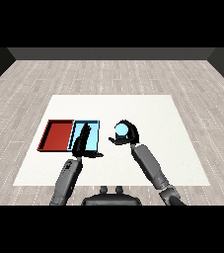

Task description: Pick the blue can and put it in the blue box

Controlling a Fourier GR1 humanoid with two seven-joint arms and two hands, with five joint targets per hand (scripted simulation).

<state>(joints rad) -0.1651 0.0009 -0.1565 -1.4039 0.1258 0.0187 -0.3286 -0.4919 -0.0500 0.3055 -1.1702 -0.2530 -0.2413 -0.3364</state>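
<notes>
Head view: the blue can [120, 130] sits inside my right hand [127, 136], and my fingers [132, 129] curl round it. It is above the white bench [148, 113], just to the right of the light blue tray [94, 133]. My left hand [82, 142] lies over that tray with its fingers straight and holding nothing. The red tray [56, 135] touches the blue one on its left side.
</notes>
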